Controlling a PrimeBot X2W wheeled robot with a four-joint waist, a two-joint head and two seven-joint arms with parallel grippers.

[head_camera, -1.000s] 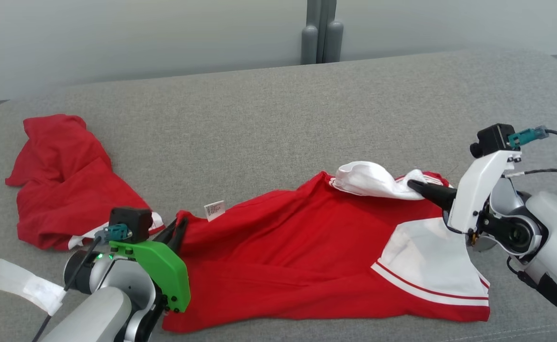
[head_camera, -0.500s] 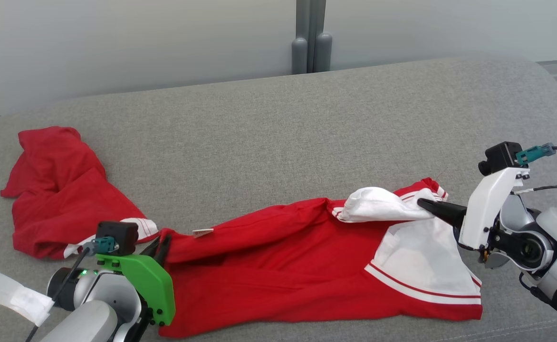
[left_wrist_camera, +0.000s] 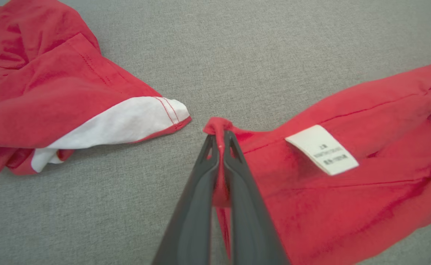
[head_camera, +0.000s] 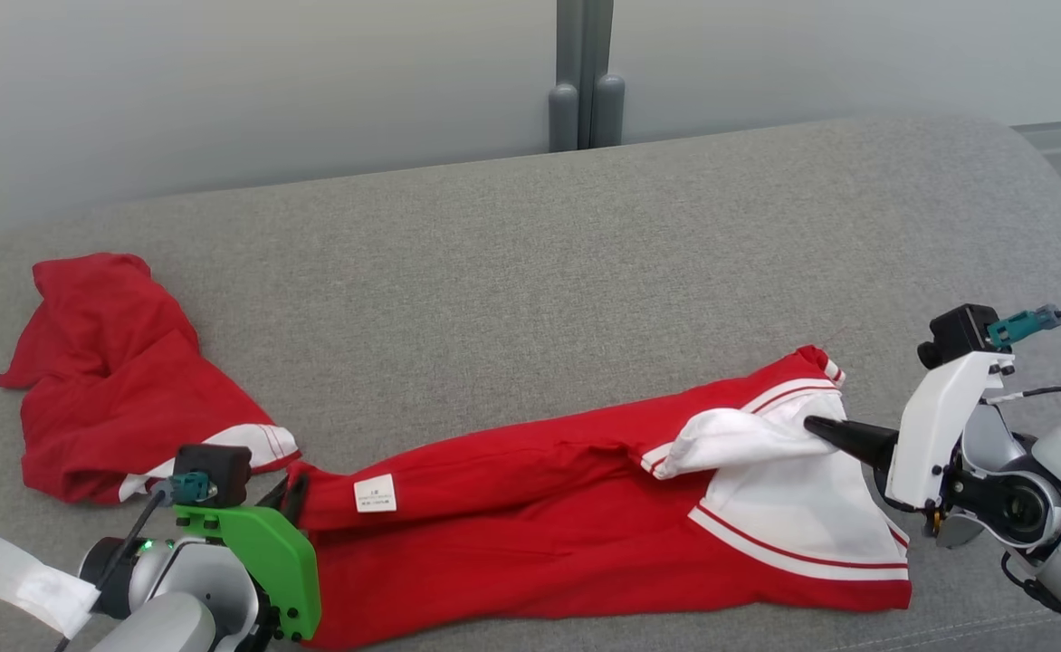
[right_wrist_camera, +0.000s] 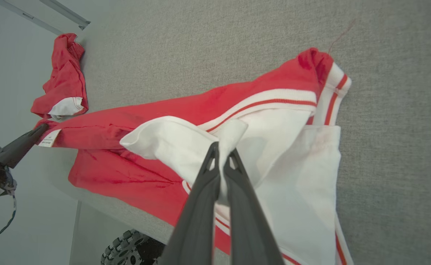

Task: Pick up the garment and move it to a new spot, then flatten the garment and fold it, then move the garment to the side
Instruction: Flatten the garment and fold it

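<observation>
The garment [head_camera: 540,543] is a red shirt with white, red-striped sleeves, stretched left to right along the near part of the grey cushion [head_camera: 530,272]. My left gripper [head_camera: 291,480] is shut on its red left corner [left_wrist_camera: 217,129], beside a white care label [left_wrist_camera: 322,149]. Over at the shirt's right end, my right gripper [head_camera: 811,424] is shut on a bunched fold of white sleeve fabric [right_wrist_camera: 230,132]. The shirt's upper edge is doubled over toward me between the two grips.
A second red garment [head_camera: 105,398] with a white cuff lies crumpled at the left, close to my left gripper. A grey post [head_camera: 585,100] stands behind the cushion against the pale wall. The cushion's front edge runs just below the shirt.
Both grippers have drawn their holds toward the near edge, rolling the shirt's far edge over into a narrower band. The care label has flipped face up. The camera has also shifted.
</observation>
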